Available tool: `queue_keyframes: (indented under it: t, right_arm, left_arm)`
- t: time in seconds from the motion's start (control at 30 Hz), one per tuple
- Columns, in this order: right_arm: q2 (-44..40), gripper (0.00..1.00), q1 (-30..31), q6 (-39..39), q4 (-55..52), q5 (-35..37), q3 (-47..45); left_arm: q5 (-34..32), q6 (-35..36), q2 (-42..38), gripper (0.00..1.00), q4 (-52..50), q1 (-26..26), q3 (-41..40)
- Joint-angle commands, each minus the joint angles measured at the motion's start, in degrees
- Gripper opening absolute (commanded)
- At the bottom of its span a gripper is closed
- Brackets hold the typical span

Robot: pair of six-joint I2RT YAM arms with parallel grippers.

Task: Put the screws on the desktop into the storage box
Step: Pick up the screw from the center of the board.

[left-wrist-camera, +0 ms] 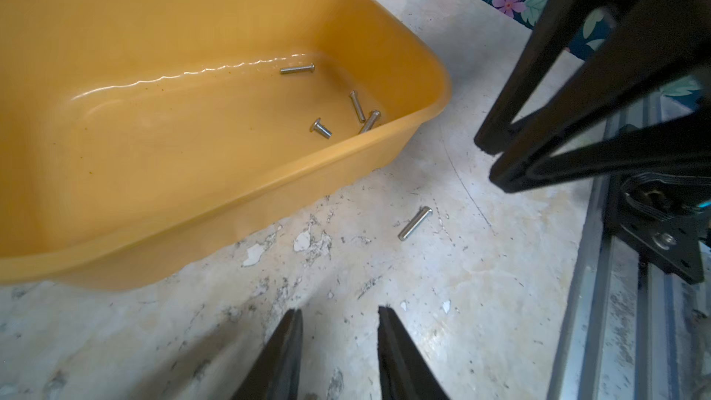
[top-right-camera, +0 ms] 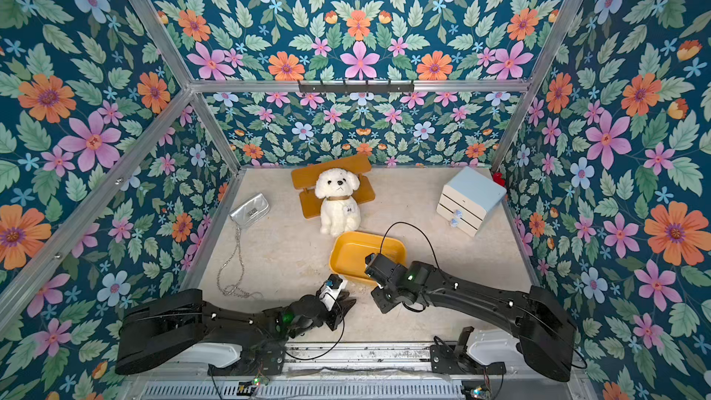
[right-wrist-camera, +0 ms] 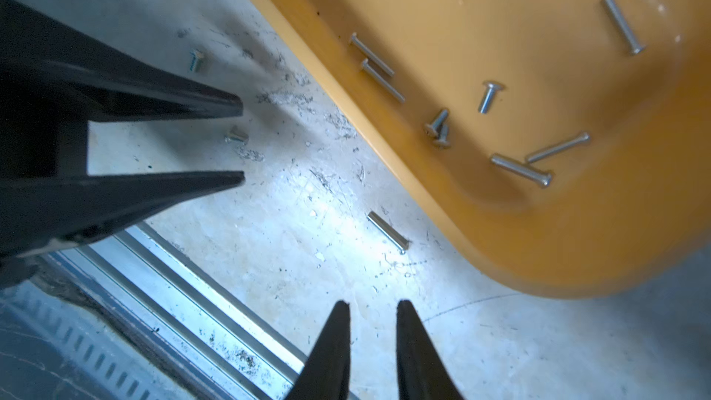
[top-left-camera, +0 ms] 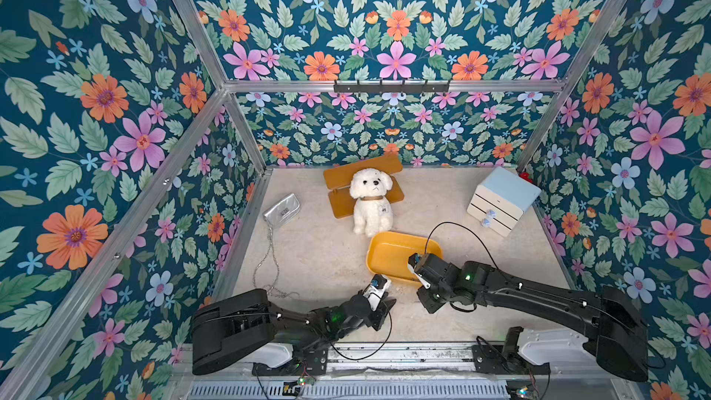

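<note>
As the left pincer and right pincer gape, a plush dog sits beside the storage box.

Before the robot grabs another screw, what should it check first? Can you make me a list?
1. Left pincer open and empty: ok.
2. Right pincer open and empty: ok.
3. Long screw lies free on the desktop, beside the storage box, not touching it: ok.
4. Desktop cleared of screws: not ok. Two short screws also lie there, near the left pincer's tips.
5. Storage box upright, with the sorted screws inside: ok.
6. More screws hidden out of view: cannot tell.
</note>
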Motion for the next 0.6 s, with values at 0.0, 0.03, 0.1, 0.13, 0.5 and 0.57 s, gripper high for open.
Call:
queue_keyframes:
  t: [0.0,0.03,0.1,0.13,0.5,0.57]
  right_arm:
    - [1.63,0.30,0.29,1.27,1.48,0.01,-1.72]
    - [2.81,0.31,0.31,0.94,1.60,-0.16,-1.73]
    - [4.80,0.33,0.33,0.78,3.15,-0.25,-1.76]
    - [5.83,0.33,0.28,0.45,2.88,-0.22,-1.03]
    - [15.44,0.36,0.47,-1.51,1.63,-0.19,3.95]
    - [16.65,0.36,0.47,-1.96,1.57,-0.16,4.64]
  left_arm:
    - [-1.34,0.12,-0.83,0.39,-0.44,0.01,-0.30]
    - [-1.45,-0.01,-0.86,0.39,-0.55,0.00,-0.23]
    - [-1.90,-0.22,-0.74,0.38,-0.90,-0.04,-0.05]
    - [-1.99,-0.23,-0.61,0.39,-0.92,-0.04,0.04]
    - [-4.90,-0.76,-2.33,0.39,-0.81,0.01,-1.40]
    - [-6.42,-1.28,-4.78,0.39,0.24,0.05,-3.20]
